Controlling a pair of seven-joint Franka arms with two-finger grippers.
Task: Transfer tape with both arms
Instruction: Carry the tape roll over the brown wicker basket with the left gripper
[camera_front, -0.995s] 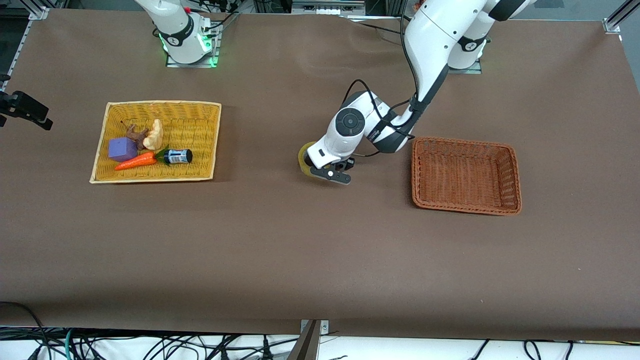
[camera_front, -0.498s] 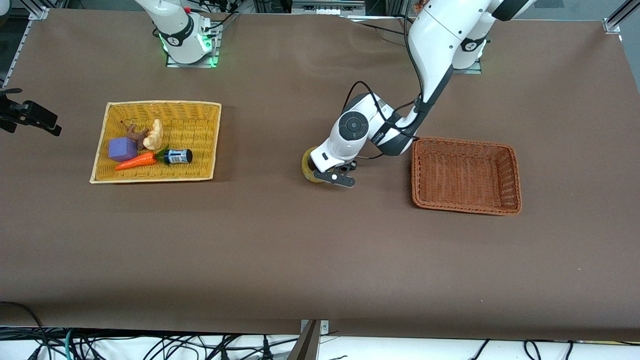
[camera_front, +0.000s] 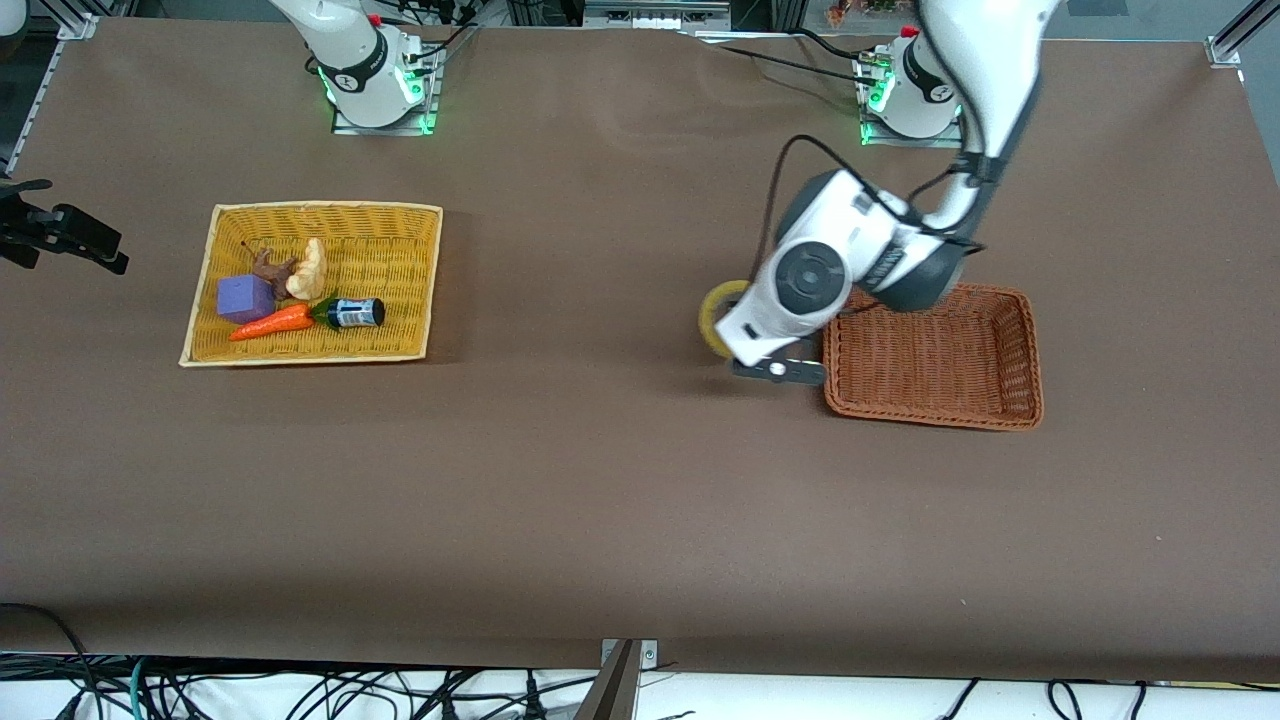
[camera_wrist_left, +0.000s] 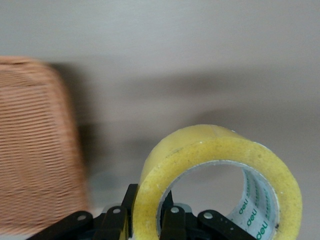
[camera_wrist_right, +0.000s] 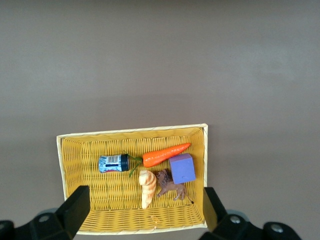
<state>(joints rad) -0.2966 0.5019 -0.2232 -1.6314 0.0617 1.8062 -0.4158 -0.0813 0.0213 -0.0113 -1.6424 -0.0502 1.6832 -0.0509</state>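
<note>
The tape is a yellowish ring with a pale grey core, held flat in the air. My left gripper is shut on its wall, one finger outside and one inside the ring, as the left wrist view shows around the tape and the gripper. It hangs over the table just beside the brown basket, at the side toward the right arm's end. My right gripper is open and empty, high over the yellow basket; it is at the left edge of the front view.
The yellow basket holds a purple cube, a carrot, a small dark bottle, a bread piece and a brown toy animal. The brown basket has nothing in it.
My left arm has lifted the tape and carried it toward the left arm's end of the table, up to the brown basket's edge.
</note>
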